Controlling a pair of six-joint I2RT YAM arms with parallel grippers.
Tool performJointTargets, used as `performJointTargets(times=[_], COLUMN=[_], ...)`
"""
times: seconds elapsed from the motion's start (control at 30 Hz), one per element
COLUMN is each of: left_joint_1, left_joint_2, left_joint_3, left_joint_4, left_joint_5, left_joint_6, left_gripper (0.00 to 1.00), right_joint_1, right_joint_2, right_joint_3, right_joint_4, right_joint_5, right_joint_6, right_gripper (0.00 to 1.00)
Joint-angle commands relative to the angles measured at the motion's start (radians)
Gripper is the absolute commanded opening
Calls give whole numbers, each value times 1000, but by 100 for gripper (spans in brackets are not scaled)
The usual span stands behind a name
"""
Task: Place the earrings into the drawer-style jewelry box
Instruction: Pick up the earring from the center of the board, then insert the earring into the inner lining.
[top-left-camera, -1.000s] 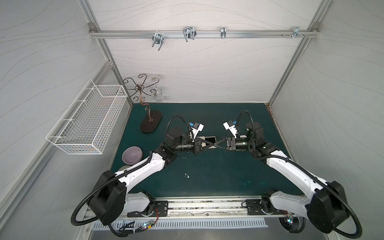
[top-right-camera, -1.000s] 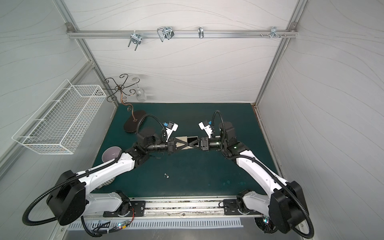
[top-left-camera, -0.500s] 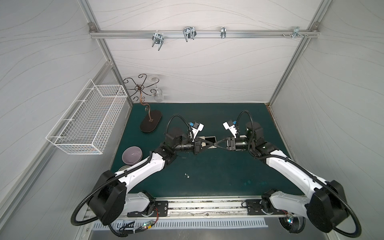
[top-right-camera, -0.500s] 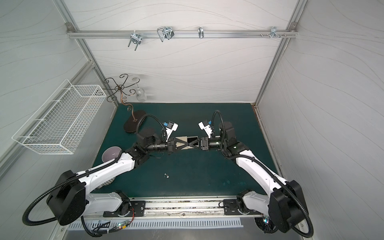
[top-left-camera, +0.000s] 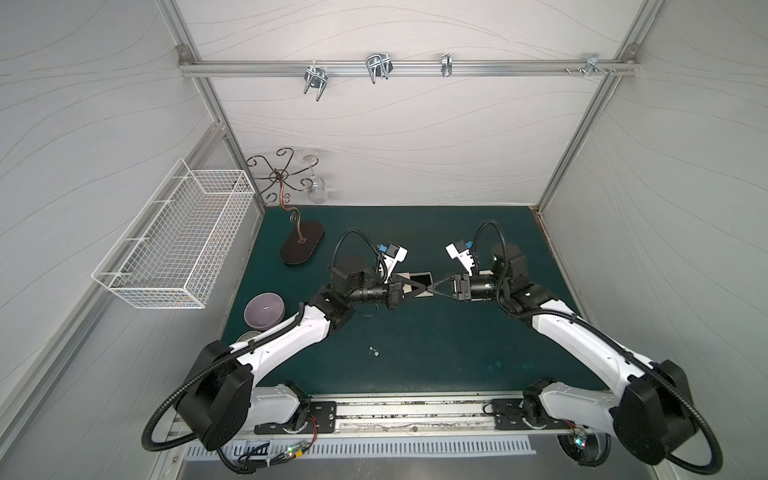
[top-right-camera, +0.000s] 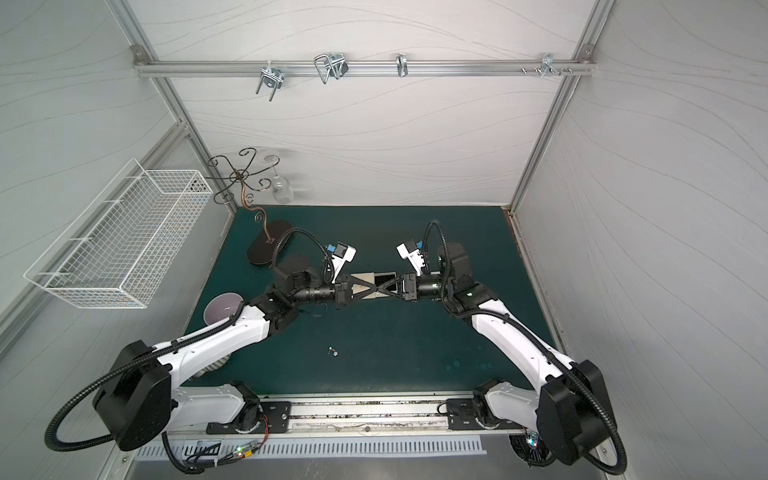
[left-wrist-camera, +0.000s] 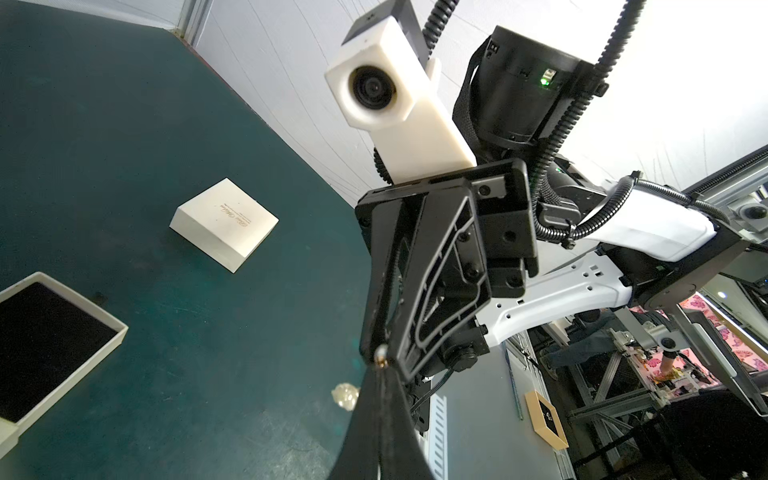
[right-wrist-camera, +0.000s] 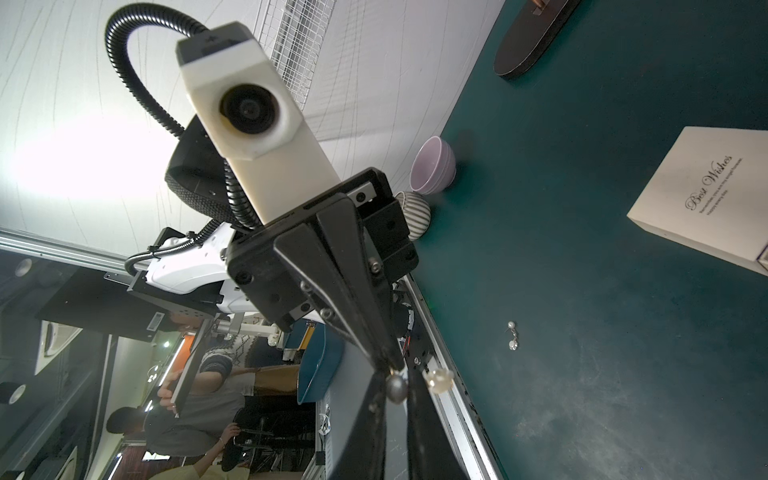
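A white wire basket (top-left-camera: 174, 243) hangs on the left wall at 9 o'clock, up off the table (top-left-camera: 478, 232). A curly metal glass stand (top-left-camera: 302, 248) sits in the 11 o'clock corner, close to the back and left edges. A purple bowl (top-left-camera: 264, 310) sits at 8 o'clock, right by the left edge. A striped bowl (right-wrist-camera: 415, 212) is just beside it, partly under the left arm.

In the middle, the left tool (top-left-camera: 427, 289) and the right tool (top-left-camera: 433, 289) meet tip to tip, up above the table. The left tool's fingers are pressed together on one earring (right-wrist-camera: 397, 387), which hangs at their tip with a pale bead (right-wrist-camera: 439, 380) beside it. The right tool's fingers (right-wrist-camera: 426, 436) stand a little apart, one on each side of it. I cannot tell if they squeeze it.

Under the tools lies the open drawer (top-left-camera: 420, 277), black inside, toward 12 o'clock. The white box sleeve (left-wrist-camera: 224, 224) is still partly over it. A tiny silver loose earring (top-left-camera: 374, 352) lies toward 6 o'clock, between the box and the front edge. It may be two lying together; it is too small to tell.

From 1 to 5 o'clock, wide green table stretches between the right arm and the right wall.
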Motion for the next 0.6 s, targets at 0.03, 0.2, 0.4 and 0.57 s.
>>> performJointTargets(times=[0.03,0.2,0.4,0.57], left_joint_1=[2,53,97,100], left_joint_2=[-25,-112,-291,-376], left_joint_3=[16,17,-24,-73], left_joint_4=[17,-150,-392,-464], left_joint_5=[-25,-133,-312,-375], left_joint_6=[6,-1,46,44], left_gripper=[23,40,46,48], right_joint_1=[-7,-21,-33,-32], right_joint_2=[16,41,102,188], right_joint_3=[43,105,204,295], right_joint_4=[-63,-226,-435,-563], right_joint_5=[17,80,190,289], right_joint_6=[-56,-143,-264,-316], right_gripper=[12,10,10,9])
